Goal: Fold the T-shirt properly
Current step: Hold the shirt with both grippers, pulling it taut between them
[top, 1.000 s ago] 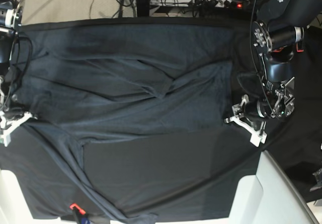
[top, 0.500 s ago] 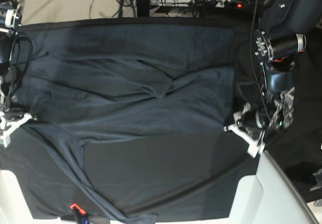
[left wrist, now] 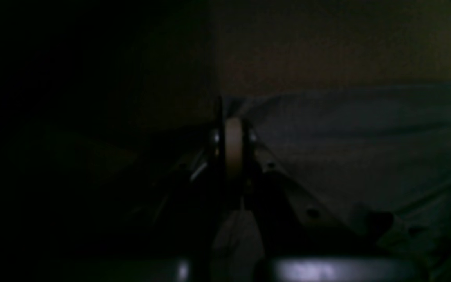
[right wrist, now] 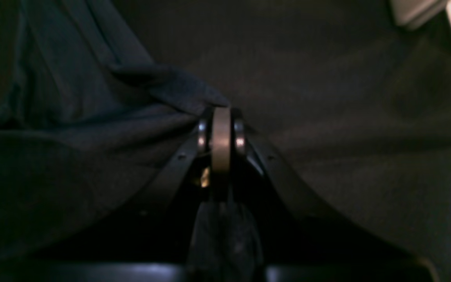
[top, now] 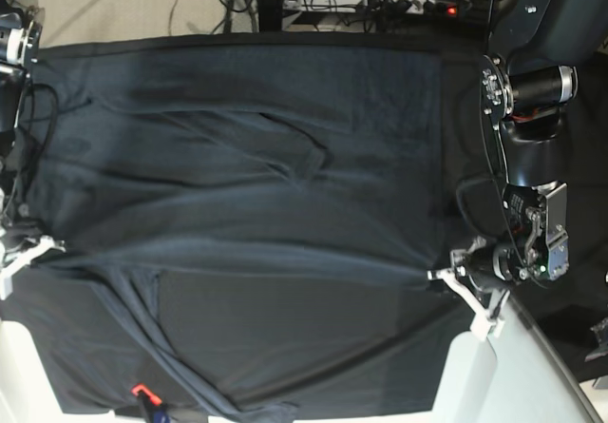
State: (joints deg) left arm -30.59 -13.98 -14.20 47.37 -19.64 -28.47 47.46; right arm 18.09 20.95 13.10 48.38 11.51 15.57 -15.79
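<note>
Pinching the T-shirt (top: 247,185) at both side edges, I hold it stretched flat across the black-covered surface (top: 285,347) so a straight crease can form. My left tool (top: 445,277) sits at the right of the scene, jaws clamped narrow on the shirt's right edge; the wrist view shows the pads pressed together with dark blue-grey cloth (left wrist: 347,149) running off beside them. My right tool (top: 17,252) is at the left edge, likewise closed tight on a bunched corner of fabric (right wrist: 178,88). A taut line runs between the two grips, which I judge marks the fold. The lower shirt portion trails toward the near edge, wrinkled. A sleeve fold lies near the middle.
</note>
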